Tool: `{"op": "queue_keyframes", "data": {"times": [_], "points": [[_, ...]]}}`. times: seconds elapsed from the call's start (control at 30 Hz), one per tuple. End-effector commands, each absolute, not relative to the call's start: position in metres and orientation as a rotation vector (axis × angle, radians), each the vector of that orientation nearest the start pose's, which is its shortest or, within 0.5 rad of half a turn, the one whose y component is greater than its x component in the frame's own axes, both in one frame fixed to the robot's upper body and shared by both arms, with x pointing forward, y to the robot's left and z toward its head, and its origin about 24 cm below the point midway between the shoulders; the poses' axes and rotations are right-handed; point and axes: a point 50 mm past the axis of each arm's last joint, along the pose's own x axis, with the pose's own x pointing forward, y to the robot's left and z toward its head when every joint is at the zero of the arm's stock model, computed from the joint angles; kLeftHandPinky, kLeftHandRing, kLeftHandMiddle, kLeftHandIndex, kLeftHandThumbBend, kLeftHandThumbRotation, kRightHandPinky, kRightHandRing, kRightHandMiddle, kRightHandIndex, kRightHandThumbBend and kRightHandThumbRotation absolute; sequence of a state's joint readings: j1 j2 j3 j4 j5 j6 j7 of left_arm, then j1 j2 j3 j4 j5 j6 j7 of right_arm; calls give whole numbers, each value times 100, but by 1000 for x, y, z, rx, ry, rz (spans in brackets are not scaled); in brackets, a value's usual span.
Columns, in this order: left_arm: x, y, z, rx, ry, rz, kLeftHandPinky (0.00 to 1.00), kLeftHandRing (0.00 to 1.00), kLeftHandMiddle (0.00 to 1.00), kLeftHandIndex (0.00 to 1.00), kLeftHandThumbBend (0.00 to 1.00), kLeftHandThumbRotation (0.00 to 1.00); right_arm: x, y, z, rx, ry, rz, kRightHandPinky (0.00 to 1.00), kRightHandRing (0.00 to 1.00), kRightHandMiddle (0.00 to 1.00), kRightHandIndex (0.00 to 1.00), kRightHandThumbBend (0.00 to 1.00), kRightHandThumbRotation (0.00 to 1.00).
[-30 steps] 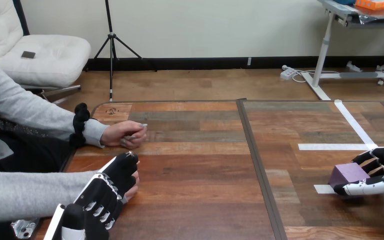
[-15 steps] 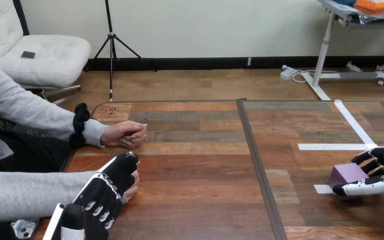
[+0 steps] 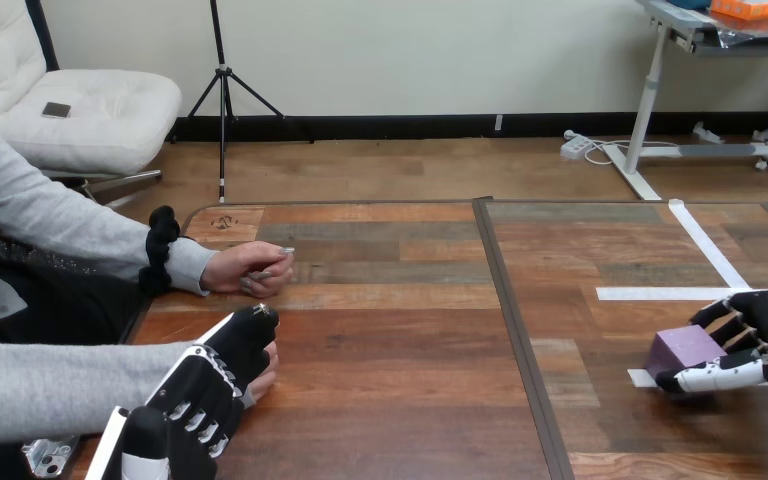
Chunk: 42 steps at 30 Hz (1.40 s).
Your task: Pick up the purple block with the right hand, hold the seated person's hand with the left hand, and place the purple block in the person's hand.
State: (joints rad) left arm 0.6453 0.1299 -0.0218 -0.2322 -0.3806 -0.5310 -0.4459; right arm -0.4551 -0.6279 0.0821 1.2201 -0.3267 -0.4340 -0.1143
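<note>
The purple block point(image 3: 682, 349) is at the right of the table, gripped by my right hand point(image 3: 750, 348), whose fingers and thumb curl round it. It sits low, at or just above the table. At the lower left my left hand point(image 3: 205, 390) lies over the person's near hand point(image 3: 263, 368), with fingers nearly straight; only the person's fingertips show beneath. Further back at the left, the person's other hand point(image 3: 245, 268) rests on the table as a loose fist.
White tape strips point(image 3: 665, 294) mark the table's right part, one just under the block. A dark seam point(image 3: 513, 320) runs front to back through the wooden table point(image 3: 400, 330).
My right hand has shifted the purple block slightly left. My left hand and both of the person's hands have stayed in place.
</note>
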Motion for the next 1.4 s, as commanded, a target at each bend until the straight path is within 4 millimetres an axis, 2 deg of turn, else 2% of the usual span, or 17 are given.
{"op": "queue_keyframes", "data": {"times": [0.0,0.53,1.0,1.37], "points": [[124,183,50,-137,-275,-227,94,93,88,82,87,100,297,-321,24,-911,232,-69,38,42,46,47,82,0],[125,183,48,-145,-284,-224,95,93,88,82,86,100,298,-320,32,-916,174,-19,38,42,46,46,78,0],[125,182,49,-145,-273,-223,94,92,87,81,85,100,300,-320,40,-909,118,-17,40,43,45,46,79,0],[126,184,50,-131,-261,-230,95,93,88,81,85,100,304,-319,50,-887,69,-11,33,37,42,46,79,0]]}}
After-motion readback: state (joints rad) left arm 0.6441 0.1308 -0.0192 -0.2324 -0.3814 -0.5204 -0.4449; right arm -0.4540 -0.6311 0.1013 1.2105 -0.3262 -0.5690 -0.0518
